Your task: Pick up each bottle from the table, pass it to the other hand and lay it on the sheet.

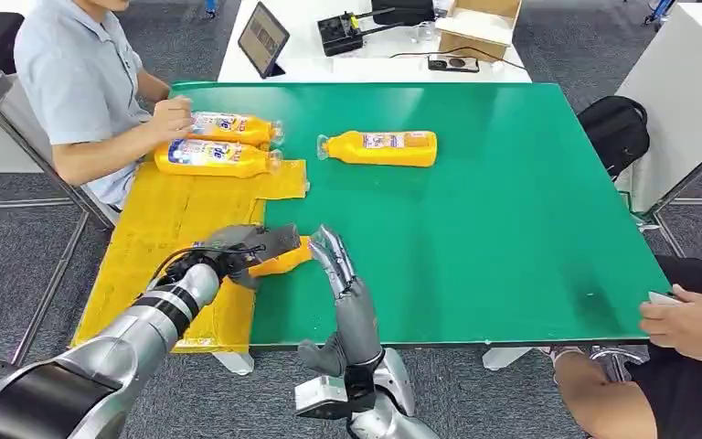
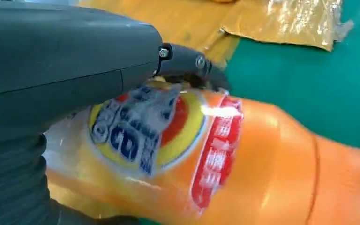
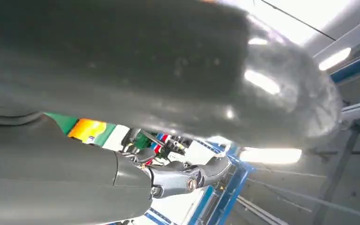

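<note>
Bottle (image 1: pixel 279 260) lies clamped in the left hand (image 1: pixel 238 251) at the sheet's (image 1: pixel 160 229) near edge, on the green table (image 1: pixel 475 229); right hand (image 1: pixel 338 265) beside it, fingers straight, together, holding nothing

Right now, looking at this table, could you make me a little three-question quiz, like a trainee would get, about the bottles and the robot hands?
1. How many orange bottles lie on the table untouched by either robot hand?
2. True or false: the right robot hand is holding a bottle.
3. Which one grips the bottle near the yellow sheet? A) left robot hand B) right robot hand C) the seated person

Key:
1. Three: two at the sheet's far end by the person's hand, one on the green table.
2. False; its fingers are straight and together and hold nothing.
3. A.
</note>
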